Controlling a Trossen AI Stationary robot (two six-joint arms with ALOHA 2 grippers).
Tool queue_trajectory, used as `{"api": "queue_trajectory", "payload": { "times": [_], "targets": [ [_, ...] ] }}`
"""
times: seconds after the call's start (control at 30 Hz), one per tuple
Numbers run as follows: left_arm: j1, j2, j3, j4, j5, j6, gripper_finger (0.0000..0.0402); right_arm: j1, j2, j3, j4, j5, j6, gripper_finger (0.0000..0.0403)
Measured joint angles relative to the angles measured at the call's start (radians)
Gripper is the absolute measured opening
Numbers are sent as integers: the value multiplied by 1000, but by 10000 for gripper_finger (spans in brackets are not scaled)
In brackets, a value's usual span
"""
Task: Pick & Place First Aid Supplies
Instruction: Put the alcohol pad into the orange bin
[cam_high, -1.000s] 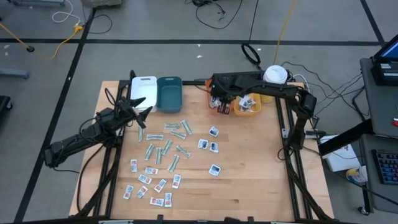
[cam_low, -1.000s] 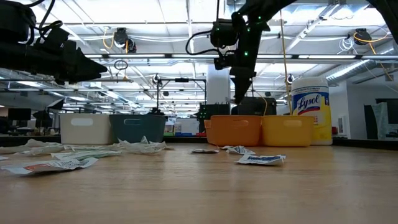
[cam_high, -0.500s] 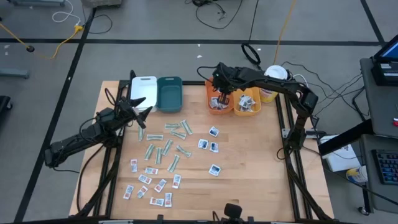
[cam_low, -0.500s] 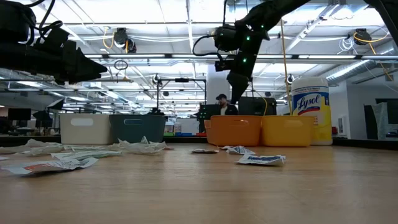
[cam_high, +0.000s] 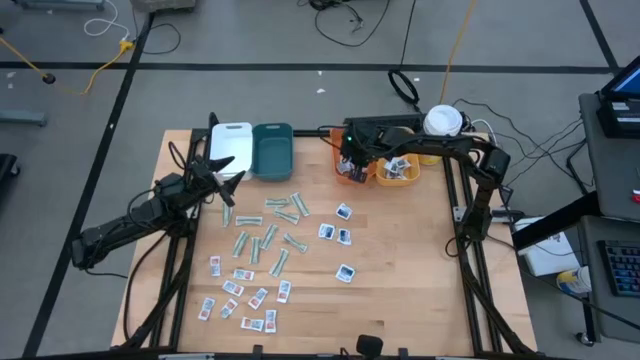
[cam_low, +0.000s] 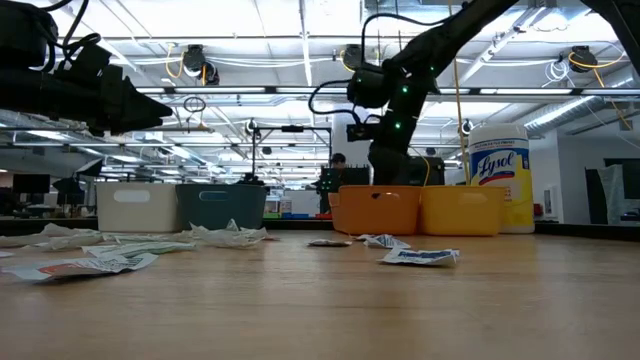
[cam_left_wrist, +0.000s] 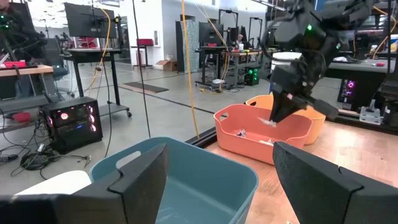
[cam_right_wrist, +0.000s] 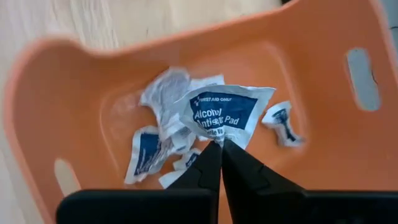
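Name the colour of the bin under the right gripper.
Orange bin, clearest in the right wrist view.

White packet, blue print; orange bin; teal bin; dark fingers.

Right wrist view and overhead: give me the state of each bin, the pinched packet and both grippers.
Orange plastic bin: holds several packets.
White alcohol pad packet with blue print: pinched above the bin.
Right gripper: shut on packet.
Left gripper: open, holding nothing.
Teal plastic bin: nothing visible inside.
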Motion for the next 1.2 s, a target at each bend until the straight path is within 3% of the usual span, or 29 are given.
{"api": "queue_trajectory", "payload": {
  "times": [0.23, 0.53, 0.67, 0.83, 1.2],
  "targets": [
    [0, 0, 0, 0, 0, 0, 296, 0, 0, -12, 32, 2, -43, 50],
    [0, 0, 0, 0, 0, 0, 296, -4, 0, -12, 40, 1, -26, 173],
    [0, 0, 0, 0, 0, 0, 296, -13, 0, -12, 39, 1, -6, 208],
    [0, 0, 0, 0, 0, 0, 296, -13, 0, 59, -61, 1, 81, 223],
    [0, 0, 0, 0, 0, 0, 296, 19, -1, 266, -496, 1, 536, 224]
  ]
}}
